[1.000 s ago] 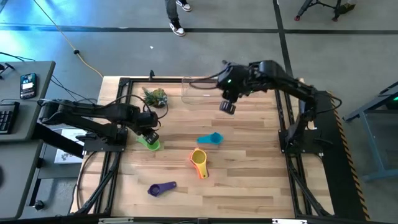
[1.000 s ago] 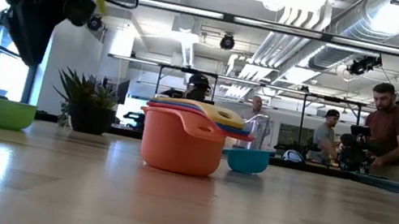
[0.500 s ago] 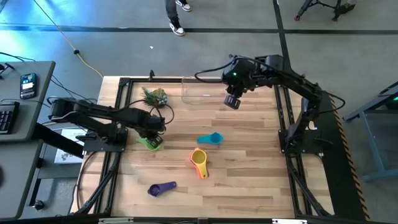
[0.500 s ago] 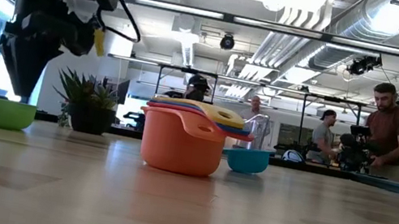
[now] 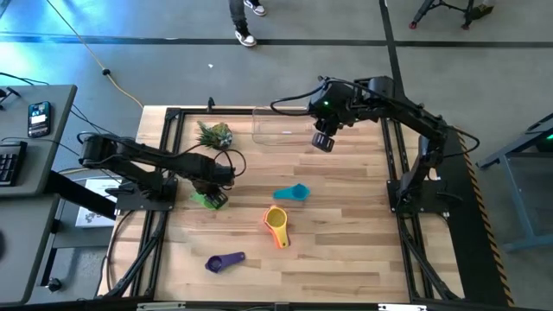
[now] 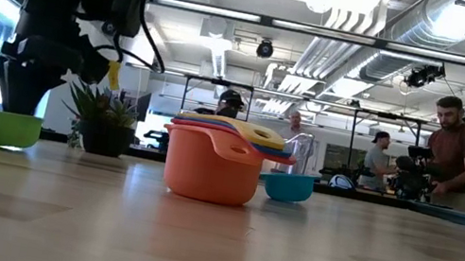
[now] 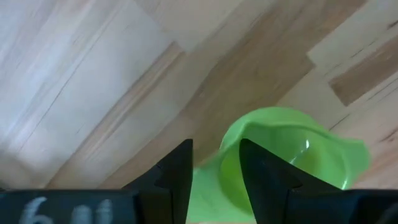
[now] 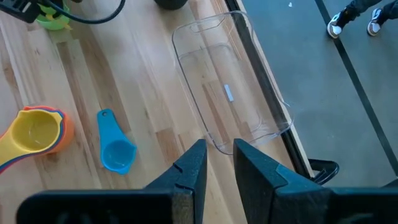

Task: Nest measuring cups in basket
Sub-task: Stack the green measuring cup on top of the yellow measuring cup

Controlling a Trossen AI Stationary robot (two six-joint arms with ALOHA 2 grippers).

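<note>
The left pincer (image 5: 212,195) is straddling the green cup (image 7: 292,149) on the worktop (image 5: 346,242), fingers slightly parted around its rim, gripping nothing yet. Closing and lifting looks next. The right pincer (image 5: 322,143), slightly open and empty, is hovering by the basket (image 8: 231,87).

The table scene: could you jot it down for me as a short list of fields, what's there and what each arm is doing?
Left gripper: down at the green cup, fingers straddling its rim, not closed
Right gripper: hovering by the basket, holding nothing
Basket contents: no cups
Nested stack: yellow cup on top, orange outermost, mid-table
Blue cup: lying alone beside the stack
Purple cup: alone near the front edge
Plant: next to the basket
</note>
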